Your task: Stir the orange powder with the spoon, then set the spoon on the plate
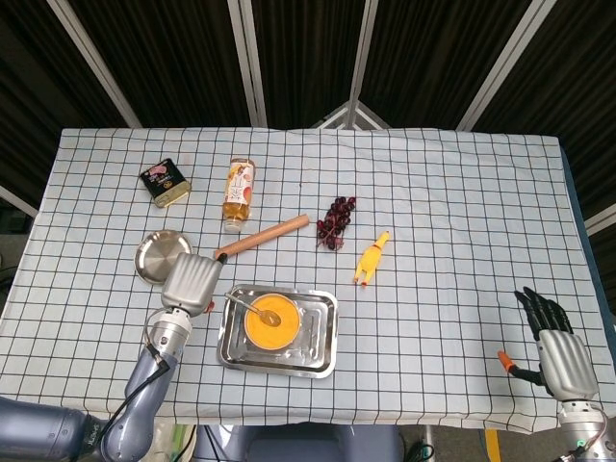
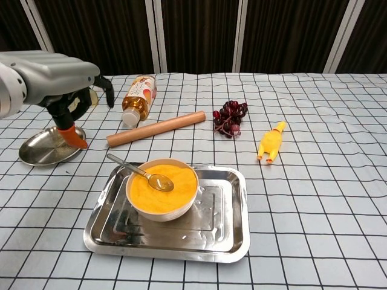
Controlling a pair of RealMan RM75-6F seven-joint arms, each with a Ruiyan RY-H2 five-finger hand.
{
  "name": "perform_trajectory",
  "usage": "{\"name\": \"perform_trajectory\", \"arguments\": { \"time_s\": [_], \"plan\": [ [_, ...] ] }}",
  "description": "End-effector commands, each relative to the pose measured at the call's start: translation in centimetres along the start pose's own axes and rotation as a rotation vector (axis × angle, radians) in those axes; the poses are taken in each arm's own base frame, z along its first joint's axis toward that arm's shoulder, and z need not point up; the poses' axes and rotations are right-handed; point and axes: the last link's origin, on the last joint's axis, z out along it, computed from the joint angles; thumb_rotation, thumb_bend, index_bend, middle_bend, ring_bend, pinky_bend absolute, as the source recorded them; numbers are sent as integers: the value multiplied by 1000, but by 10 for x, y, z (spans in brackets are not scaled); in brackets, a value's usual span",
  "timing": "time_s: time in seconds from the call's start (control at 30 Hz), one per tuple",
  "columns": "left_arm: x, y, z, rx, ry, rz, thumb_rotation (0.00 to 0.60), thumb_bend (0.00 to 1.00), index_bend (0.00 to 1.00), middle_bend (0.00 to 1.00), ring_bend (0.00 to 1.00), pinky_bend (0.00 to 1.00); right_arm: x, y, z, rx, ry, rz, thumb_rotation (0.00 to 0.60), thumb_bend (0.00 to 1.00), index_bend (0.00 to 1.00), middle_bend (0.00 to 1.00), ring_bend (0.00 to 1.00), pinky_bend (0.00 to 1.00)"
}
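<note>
A white bowl of orange powder (image 1: 270, 320) (image 2: 162, 187) stands in a steel tray (image 1: 322, 346) (image 2: 224, 235). The metal spoon (image 1: 248, 305) (image 2: 136, 170) rests in the bowl, scoop on the powder and handle sticking out over the left rim. Nothing holds it. My left hand (image 1: 190, 281) (image 2: 66, 84) hovers left of the tray, near the small round steel plate (image 1: 161, 256) (image 2: 45, 149), and it is empty. At the table's front right edge my right hand (image 1: 553, 342) hovers with fingers spread, holding nothing; only the head view shows it.
A wooden rolling pin (image 1: 262, 237) (image 2: 156, 128) lies just behind the tray. Further back are a bottle (image 1: 239, 192) (image 2: 137, 96) on its side, a tin (image 1: 166, 182), dark grapes (image 1: 335, 222) (image 2: 230, 118) and a yellow toy chicken (image 1: 371, 258) (image 2: 271, 142).
</note>
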Motion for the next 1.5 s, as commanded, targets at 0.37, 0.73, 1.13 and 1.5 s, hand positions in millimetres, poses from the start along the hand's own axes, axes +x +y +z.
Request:
{"name": "perform_trajectory", "arguments": {
  "time_s": [0.37,0.73,1.13,1.5],
  "plan": [
    [-12,15,6,-3,-110,3,600,335,508,1000,1000,1000,1,0,1,0,0,7,600,317,0,0,0,0],
    [-21,36,9,-37,-127,35,600,425,521,1000,1000,1000,0,0,0,2,-3,10,600,317,0,0,0,0],
    [-22,46,19,-16,-113,64,600,438,505,1000,1000,1000,0,-1,0,3,-7,16,600,317,0,0,0,0],
    [-25,47,24,2,-124,83,600,442,506,1000,1000,1000,0,-1,-1,1,-9,19,600,317,0,0,0,0]
  ]
}}
